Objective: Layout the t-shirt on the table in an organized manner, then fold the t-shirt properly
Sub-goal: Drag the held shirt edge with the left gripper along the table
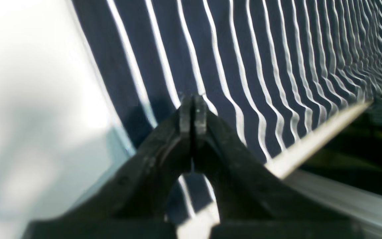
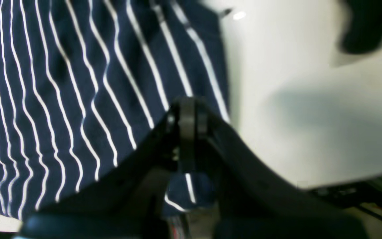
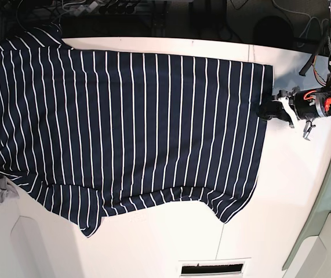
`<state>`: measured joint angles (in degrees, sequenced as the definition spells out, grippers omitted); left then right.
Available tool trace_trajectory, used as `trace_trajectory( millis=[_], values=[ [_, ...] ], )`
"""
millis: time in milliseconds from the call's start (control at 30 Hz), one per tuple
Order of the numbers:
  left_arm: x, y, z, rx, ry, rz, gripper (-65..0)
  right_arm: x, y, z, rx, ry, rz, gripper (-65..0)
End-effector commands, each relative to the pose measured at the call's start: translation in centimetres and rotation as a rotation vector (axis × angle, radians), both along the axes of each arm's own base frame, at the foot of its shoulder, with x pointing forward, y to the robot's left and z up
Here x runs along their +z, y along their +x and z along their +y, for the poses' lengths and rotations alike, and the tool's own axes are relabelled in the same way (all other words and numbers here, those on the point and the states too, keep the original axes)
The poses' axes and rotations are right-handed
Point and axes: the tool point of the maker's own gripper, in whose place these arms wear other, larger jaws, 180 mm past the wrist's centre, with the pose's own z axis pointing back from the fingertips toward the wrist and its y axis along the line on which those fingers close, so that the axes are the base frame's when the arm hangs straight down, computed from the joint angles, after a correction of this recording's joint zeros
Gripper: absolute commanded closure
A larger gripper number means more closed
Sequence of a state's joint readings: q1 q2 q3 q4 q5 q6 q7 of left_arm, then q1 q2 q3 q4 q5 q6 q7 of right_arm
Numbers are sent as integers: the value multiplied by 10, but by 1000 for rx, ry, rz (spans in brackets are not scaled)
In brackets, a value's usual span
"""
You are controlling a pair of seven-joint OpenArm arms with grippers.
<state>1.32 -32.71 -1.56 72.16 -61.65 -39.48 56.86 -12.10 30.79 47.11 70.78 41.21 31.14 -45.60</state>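
Across the white table [image 3: 293, 191] the striped t-shirt [image 3: 124, 127] lies spread, its far edge on the tabletop, while the left claw [image 1: 193, 99] and right claw [image 2: 187, 101] hover above it, shut and empty.

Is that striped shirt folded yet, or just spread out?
Spread out. The t-shirt lies open across the table, both sleeves showing and no layer turned over.

t-shirt [image 3: 124, 127] cut off at base view's left edge
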Motion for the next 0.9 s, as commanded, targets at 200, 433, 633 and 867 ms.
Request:
trace_trajectory(
  millis=[200,433,633,867],
  values=[
    [18,-32,-29,-87,-81,-4,-37,5,-53,-24,-36,-39,69,0],
    [19,-58,-44,-134,-90,7,-204,2,-70,-28,-45,-59,78,-319],
    [19,-58,-44,-124,-96,0,-204,-7,-66,-15,18,-61,98,-319],
    [18,-60,-48,-129,-102,9,-204,-31,-60,16,114,-43,137,-319]
  ],
)
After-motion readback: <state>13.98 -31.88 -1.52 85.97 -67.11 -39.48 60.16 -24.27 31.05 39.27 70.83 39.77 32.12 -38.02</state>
